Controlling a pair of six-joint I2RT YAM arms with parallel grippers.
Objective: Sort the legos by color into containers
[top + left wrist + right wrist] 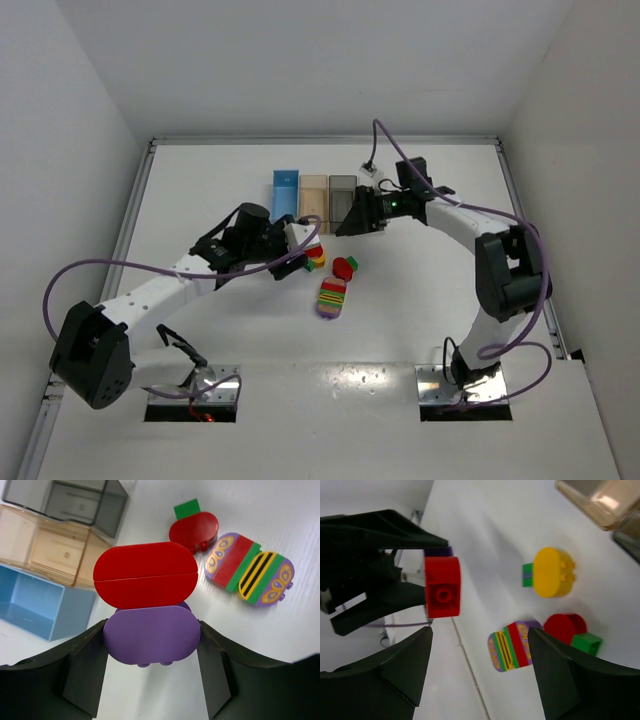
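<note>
The left jaws grip a purple brick [151, 635] by its two sides, with a red brick [145, 575] stacked on it, both held above the tabletop [200, 190]. The right jaws stand wide with nothing between them, near the dark grey bin [342, 192]. That bin, the tan bin [313, 195] and the blue bin [285, 192] sit in a row at 12 o'clock from the loose legos. A red-and-green piece [345, 266] lies on the tabletop, a striped multicoloured clump [332, 297] at its 6 o'clock and a yellow piece [552, 572] at its 9 o'clock.
</note>
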